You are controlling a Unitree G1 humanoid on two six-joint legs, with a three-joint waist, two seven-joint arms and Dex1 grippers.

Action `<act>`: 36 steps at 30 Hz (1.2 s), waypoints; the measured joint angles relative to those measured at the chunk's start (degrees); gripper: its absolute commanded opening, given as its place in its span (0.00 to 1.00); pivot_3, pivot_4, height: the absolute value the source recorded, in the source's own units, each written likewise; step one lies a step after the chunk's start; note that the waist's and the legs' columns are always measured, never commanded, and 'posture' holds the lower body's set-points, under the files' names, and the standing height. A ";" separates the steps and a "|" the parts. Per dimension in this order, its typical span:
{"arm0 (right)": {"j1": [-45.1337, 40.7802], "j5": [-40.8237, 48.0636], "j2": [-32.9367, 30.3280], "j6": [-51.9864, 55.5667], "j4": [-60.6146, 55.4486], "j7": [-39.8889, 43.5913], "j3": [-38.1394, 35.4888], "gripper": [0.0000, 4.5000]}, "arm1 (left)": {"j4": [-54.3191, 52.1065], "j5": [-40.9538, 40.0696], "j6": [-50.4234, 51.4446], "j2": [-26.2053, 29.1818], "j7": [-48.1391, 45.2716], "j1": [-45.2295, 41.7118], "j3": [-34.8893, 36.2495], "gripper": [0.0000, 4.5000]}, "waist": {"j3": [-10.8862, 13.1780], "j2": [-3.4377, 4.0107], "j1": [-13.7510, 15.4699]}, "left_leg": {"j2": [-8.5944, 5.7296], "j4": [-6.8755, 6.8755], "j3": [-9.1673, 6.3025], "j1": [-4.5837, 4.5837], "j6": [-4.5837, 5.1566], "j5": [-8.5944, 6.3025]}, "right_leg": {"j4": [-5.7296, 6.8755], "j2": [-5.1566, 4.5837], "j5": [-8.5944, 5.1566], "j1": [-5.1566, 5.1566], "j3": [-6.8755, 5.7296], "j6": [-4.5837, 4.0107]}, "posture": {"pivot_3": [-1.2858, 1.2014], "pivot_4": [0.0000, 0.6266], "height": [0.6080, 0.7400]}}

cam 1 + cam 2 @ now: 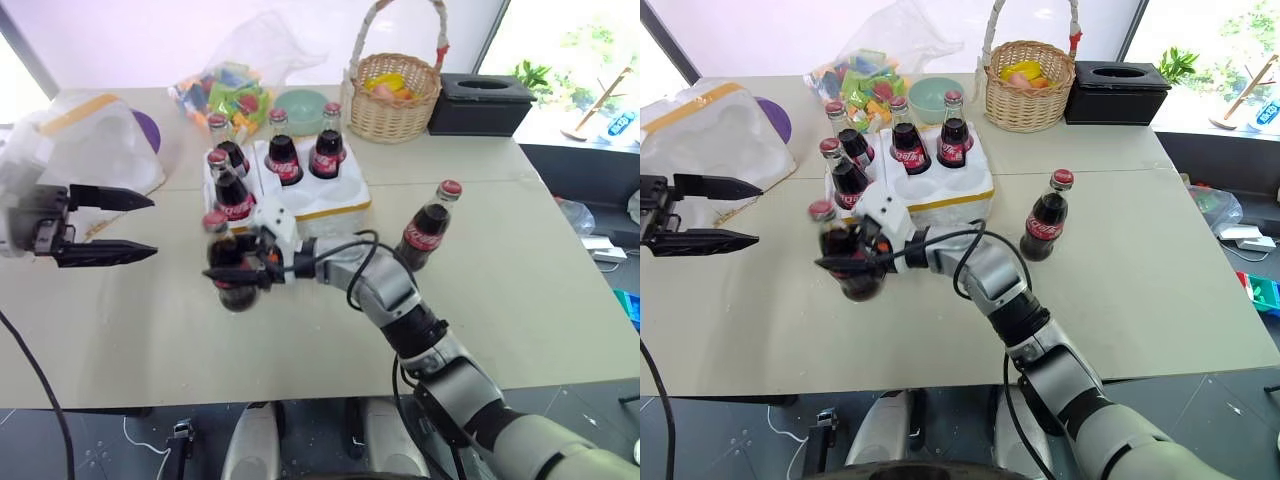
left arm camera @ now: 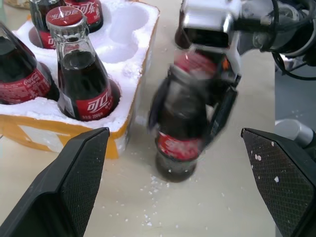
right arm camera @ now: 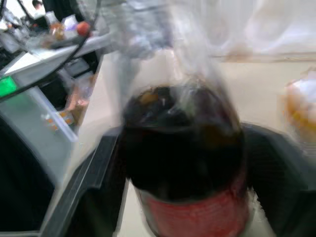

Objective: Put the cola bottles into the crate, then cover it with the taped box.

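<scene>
The right pincer (image 1: 845,262), clamped on an upright dark glass cola bottle with a red cap (image 1: 845,255) on the beige worktop (image 1: 1140,280), has the low white styrofoam crate (image 1: 940,195) just beyond it, while the left pincer (image 1: 735,212) gapes empty, well aside.

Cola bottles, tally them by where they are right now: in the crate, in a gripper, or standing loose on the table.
In the crate: 4
In the right gripper: 1
Loose on the table: 1
Total cola bottles: 6
</scene>
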 measured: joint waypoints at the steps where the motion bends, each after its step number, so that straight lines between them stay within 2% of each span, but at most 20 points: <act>1: 0.03 0.00 -0.01 0.57 -0.36 0.05 -0.13 0.54 | -0.17 -0.05 0.35 -0.05 0.45 -0.23 -0.37 1.00 | 0.00 0.01 -0.04 | 0.01 -0.03 0.00 -0.01 0.00 0.00 | 0.01 0.01 0.00 -0.03 0.00 0.00 | 0.52 0.24 1.00; 5: 0.84 2.94 -3.64 7.75 -6.66 0.69 -1.98 0.54 | -2.58 -1.54 2.10 -0.25 1.34 -0.83 -0.44 1.00 | 0.02 0.02 0.24 | 0.01 -0.04 0.00 -0.09 -0.01 0.00 | 0.01 0.00 0.00 -0.08 0.00 -0.01 | 0.52 0.24 1.00; 8: 0.13 8.13 -8.23 15.36 -13.10 0.31 -8.40 0.54 | -3.69 -2.59 3.34 -1.18 2.38 -1.12 -0.59 1.00 | 0.02 0.00 0.28 | 0.00 0.03 0.01 -0.12 -0.02 0.01 | 0.00 -0.01 0.02 -0.07 0.00 -0.01 | 0.52 0.24 1.00; 11: -5.69 12.62 -11.69 20.98 -14.61 -1.42 -15.88 0.54 | -5.17 -3.84 4.29 -2.33 3.41 -1.87 -0.87 1.00 | 0.04 0.01 0.13 | 0.04 0.01 0.01 -0.08 -0.06 0.04 | 0.02 0.03 0.05 -0.11 0.00 -0.07 | 0.52 0.24 1.00; 15: -14.73 13.53 -14.63 21.16 -12.04 -3.09 -21.89 0.54 | -6.00 -4.88 4.72 -3.88 4.76 -2.17 -1.18 1.00 | 0.05 0.04 -0.23 | 0.30 -0.08 0.04 -0.04 -0.06 0.03 | 0.02 0.32 0.02 -0.17 0.01 -0.20 | 0.52 0.24 1.00; 19: -19.98 9.81 -14.94 15.19 -1.81 -4.14 -22.16 0.54 | -6.43 -5.08 4.69 -6.12 6.28 -2.22 -1.90 1.00 | 0.05 0.04 -0.14 | 0.38 -0.17 0.04 -0.03 -0.05 0.04 | 0.06 0.44 0.00 -0.23 0.01 -0.31 | 0.52 0.24 1.00; 23: -19.47 5.52 -13.53 10.82 6.85 -4.54 -20.37 0.54 | -7.32 -5.85 4.72 -8.00 8.31 -2.22 -2.00 1.00 | 0.05 0.04 -0.13 | 0.37 -0.15 0.09 -0.09 -0.06 0.04 | 0.04 0.40 0.01 -0.26 0.03 -0.32 | 0.52 0.24 1.00; 30: -17.01 0.64 -9.55 2.97 11.67 -3.25 -16.05 0.54 | -8.68 -7.48 4.88 -9.90 11.33 -3.10 -2.11 1.00 | 0.04 0.03 -0.10 | 0.41 -0.14 0.09 -0.07 -0.05 0.04 | 0.08 0.45 0.02 -0.27 0.05 -0.34 | 0.52 0.24 1.00; 36: -16.49 -1.04 -7.76 1.01 13.74 -3.59 -16.25 0.54 | -8.66 -7.49 4.85 -10.11 12.02 -3.09 -2.15 1.00 | 0.05 0.04 -0.05 | 0.41 -0.15 0.09 -0.10 -0.06 0.04 | 0.04 0.44 0.03 -0.27 0.05 -0.34 | 0.52 0.24 1.00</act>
